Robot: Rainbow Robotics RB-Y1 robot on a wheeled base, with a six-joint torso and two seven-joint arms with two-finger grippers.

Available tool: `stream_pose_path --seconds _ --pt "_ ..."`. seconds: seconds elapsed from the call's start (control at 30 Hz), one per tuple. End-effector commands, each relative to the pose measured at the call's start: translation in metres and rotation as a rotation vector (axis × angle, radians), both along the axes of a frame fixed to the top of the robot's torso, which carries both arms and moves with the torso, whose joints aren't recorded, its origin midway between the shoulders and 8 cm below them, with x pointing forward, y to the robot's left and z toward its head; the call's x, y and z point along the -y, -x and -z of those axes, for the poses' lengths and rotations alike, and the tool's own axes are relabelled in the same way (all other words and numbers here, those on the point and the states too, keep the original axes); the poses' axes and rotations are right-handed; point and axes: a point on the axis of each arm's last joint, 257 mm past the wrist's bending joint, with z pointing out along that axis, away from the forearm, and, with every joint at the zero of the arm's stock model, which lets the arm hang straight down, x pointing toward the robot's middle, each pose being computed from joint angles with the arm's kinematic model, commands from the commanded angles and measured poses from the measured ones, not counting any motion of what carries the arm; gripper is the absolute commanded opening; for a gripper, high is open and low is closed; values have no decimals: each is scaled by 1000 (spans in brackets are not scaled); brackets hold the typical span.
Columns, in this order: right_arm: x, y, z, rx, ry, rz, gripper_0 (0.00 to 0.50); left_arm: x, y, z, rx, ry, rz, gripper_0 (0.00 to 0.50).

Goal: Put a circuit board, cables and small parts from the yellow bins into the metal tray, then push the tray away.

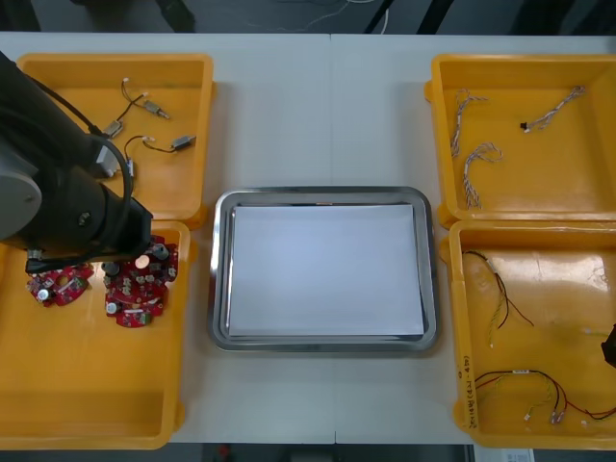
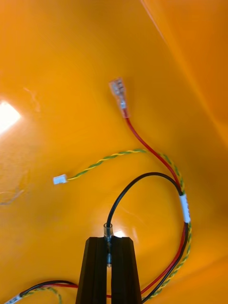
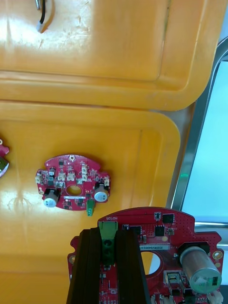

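Front view: left arm (image 1: 67,192) over the near-left yellow bin (image 1: 58,385), metal tray (image 1: 219,269) mid-desk. Right wrist view: right gripper (image 2: 108,240) clenched on a black cable (image 2: 137,183) end, down in the near-right yellow bin (image 2: 47,71). Left wrist view: left gripper (image 3: 108,235) grasping a red circuit board (image 3: 161,237) by its green connector (image 3: 108,226).

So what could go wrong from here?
The left gripper pinches the circuit board only by its small green connector, so the board might tilt or slip when lifted. The right gripper holds the black cable by its tip; a white band ties it to the red and yellow cable, so the bundle may drag or snag.
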Motion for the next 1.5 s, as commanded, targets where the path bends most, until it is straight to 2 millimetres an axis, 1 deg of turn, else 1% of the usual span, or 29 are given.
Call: stream_pose_path --seconds 0.03,0.1,0.17,0.27,0.43,0.57,0.67,0.8,0.97,1.0,1.07,1.2,1.33,1.5 --pt "0 -17 -33 44 44 -51 0 30 -16 -15 93 10 4 0" --pt "-6 -22 -37 47 36 -66 0 39 -19 -14 109 18 -7 0" --pt "-17 -27 -40 47 23 -88 0 54 -22 -10 126 37 -12 0" --pt "-29 -36 -45 56 10 -111 0 69 -26 -8 147 57 -13 0" --pt "-46 -47 -50 66 -9 -145 0 91 -28 -2 173 90 -21 0" --pt "-58 -52 -51 66 -23 -169 0 107 -28 7 192 105 -18 0" --pt "-69 -55 -52 66 -38 -185 0 117 -28 17 191 111 -14 0" --pt "-80 -55 -52 73 -60 -187 0 126 -32 31 191 116 -23 0" --pt "-92 -50 -51 63 -83 -190 0 132 -41 53 190 116 -41 0" --pt "-92 -50 -51 63 -83 -190 0 132 -41 53 190 116 -41 0" --pt "-97 -48 -51 59 -90 -194 0 135 -45 66 184 117 -51 0" --pt "-105 -47 -50 62 -107 -194 0 140 -51 82 183 134 -62 0" --pt "-107 -47 -49 65 -111 -200 0 146 -50 90 177 148 -68 0" --pt "-107 -45 -48 59 -111 -200 0 151 -46 95 167 157 -72 0"
